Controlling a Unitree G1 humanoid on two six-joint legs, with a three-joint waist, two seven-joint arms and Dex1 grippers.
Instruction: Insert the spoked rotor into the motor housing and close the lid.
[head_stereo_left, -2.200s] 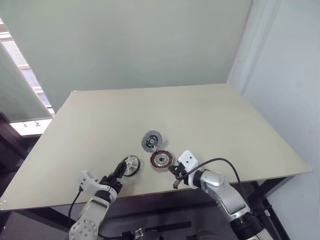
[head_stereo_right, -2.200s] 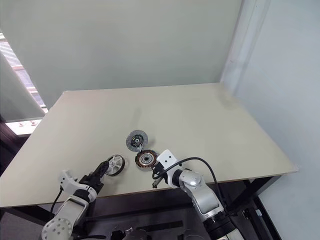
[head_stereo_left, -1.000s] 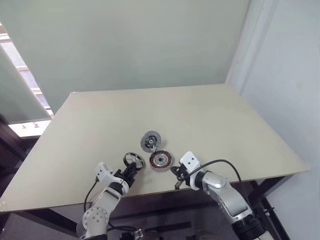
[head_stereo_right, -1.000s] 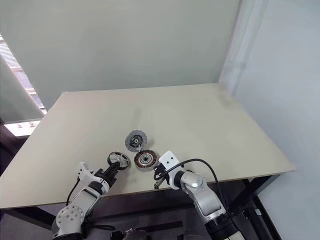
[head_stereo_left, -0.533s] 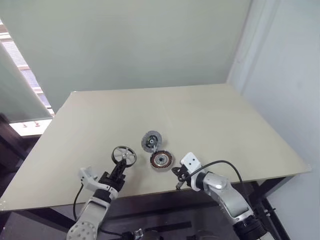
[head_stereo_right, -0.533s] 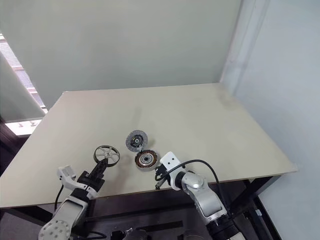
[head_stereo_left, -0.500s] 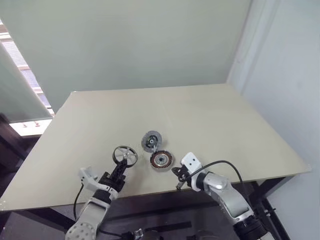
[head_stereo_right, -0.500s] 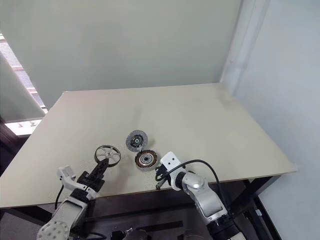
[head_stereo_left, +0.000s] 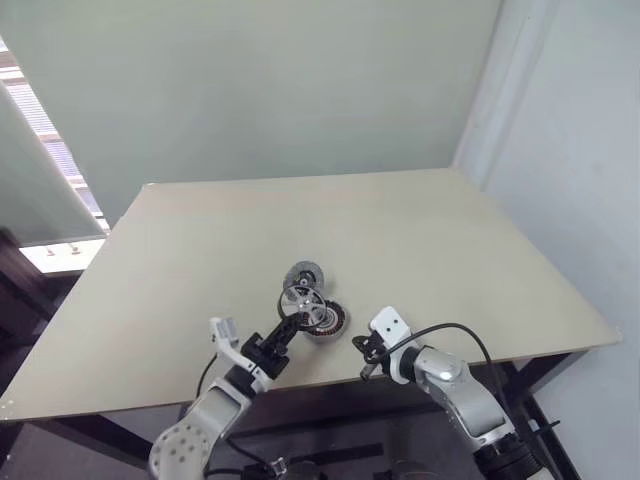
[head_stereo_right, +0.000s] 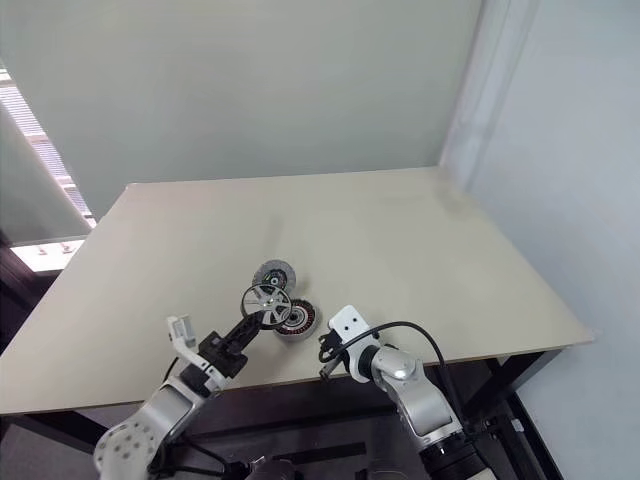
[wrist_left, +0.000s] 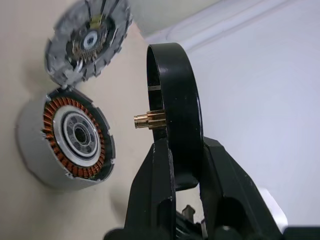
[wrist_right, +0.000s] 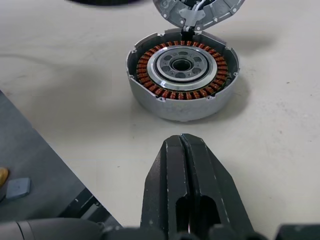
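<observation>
Two hands: left hand (wrist_left: 182, 165) pinches the spoked rotor (wrist_left: 172, 115); right hand (wrist_right: 184, 165) is closed, empty.

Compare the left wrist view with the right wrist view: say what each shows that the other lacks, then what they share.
Left wrist view: the left gripper shut on the spoked rotor, its brass shaft pointing sideways toward the housing. Right wrist view: the right gripper, fingers shut and empty, just short of the housing. Both: the motor housing with copper windings and its lid open on the table.
</observation>
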